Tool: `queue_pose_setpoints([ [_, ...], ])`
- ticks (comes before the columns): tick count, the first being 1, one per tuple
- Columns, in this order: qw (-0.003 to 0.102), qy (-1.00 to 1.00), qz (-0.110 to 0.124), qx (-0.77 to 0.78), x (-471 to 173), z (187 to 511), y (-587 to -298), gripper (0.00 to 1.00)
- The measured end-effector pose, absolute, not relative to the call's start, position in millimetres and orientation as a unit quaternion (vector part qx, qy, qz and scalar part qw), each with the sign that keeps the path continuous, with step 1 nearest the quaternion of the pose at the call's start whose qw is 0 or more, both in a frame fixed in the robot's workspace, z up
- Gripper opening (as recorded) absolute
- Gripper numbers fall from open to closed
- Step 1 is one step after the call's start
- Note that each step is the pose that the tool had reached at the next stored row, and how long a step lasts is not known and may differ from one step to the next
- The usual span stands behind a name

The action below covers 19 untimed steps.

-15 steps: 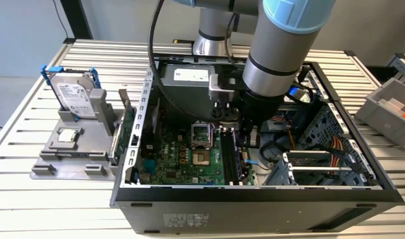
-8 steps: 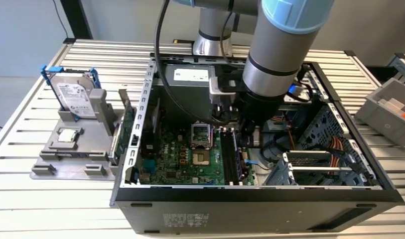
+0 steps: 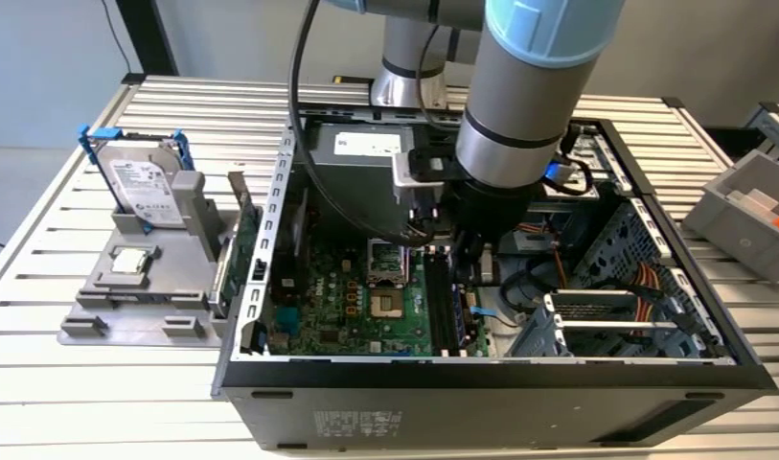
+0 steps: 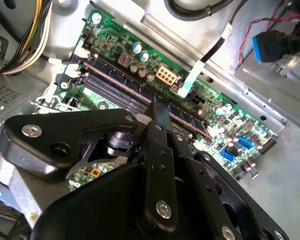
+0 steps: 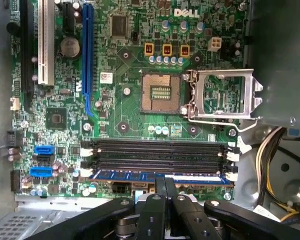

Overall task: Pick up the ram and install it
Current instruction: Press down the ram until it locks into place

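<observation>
I had the gripper (image 5: 164, 192) inside the open computer case (image 3: 492, 369), fingers narrow on the ram (image 5: 160, 175), which sat in one of four memory slots (image 5: 160, 152), the outermost. Seating looked in hand; next, I judged, called for even downward pressure. One ram counted.

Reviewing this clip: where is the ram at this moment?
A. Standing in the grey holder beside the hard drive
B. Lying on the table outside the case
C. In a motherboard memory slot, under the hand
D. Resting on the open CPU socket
C: in the first wrist view the ram lies along a slot beside the black memory slots, with the hand directly at its edge, inside the computer case.
</observation>
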<state>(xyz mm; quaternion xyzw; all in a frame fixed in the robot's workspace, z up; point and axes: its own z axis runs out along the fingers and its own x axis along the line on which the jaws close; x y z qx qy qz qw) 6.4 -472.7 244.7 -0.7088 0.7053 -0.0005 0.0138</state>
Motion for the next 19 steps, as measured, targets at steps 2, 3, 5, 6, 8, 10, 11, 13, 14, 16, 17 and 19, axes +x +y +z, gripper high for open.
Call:
queue_pose_setpoints([
  [2,0.014,0.705,-0.001,-0.709,6.5,243.1,-472.7,0.0],
  [3,0.014,0.705,-0.001,-0.709,6.5,241.5,-472.7,0.0],
  [5,0.014,0.705,-0.001,-0.709,6.4,237.8,-472.7,0.0],
  [6,0.014,0.705,-0.001,-0.709,6.4,236.0,-472.7,0.0],
  [8,0.014,0.705,-0.001,-0.709,6.4,232.5,-472.7,0.0],
  [10,0.014,0.705,-0.001,-0.709,6.4,228.7,-472.7,0.0],
  [11,0.014,0.705,-0.001,-0.709,6.4,226.9,-472.7,0.0],
  [13,0.014,0.705,-0.001,-0.709,6.4,223.6,-472.8,0.0],
  [14,0.014,0.705,-0.001,-0.709,6.4,222.1,-472.9,0.0],
  [16,0.014,0.705,-0.001,-0.709,6.4,218.3,-472.9,0.0],
  [17,0.014,0.705,-0.001,-0.709,6.4,216.6,-472.9,0.0],
  [19,0.013,0.705,-0.002,-0.709,6.4,216.4,-472.6,0.0],
])
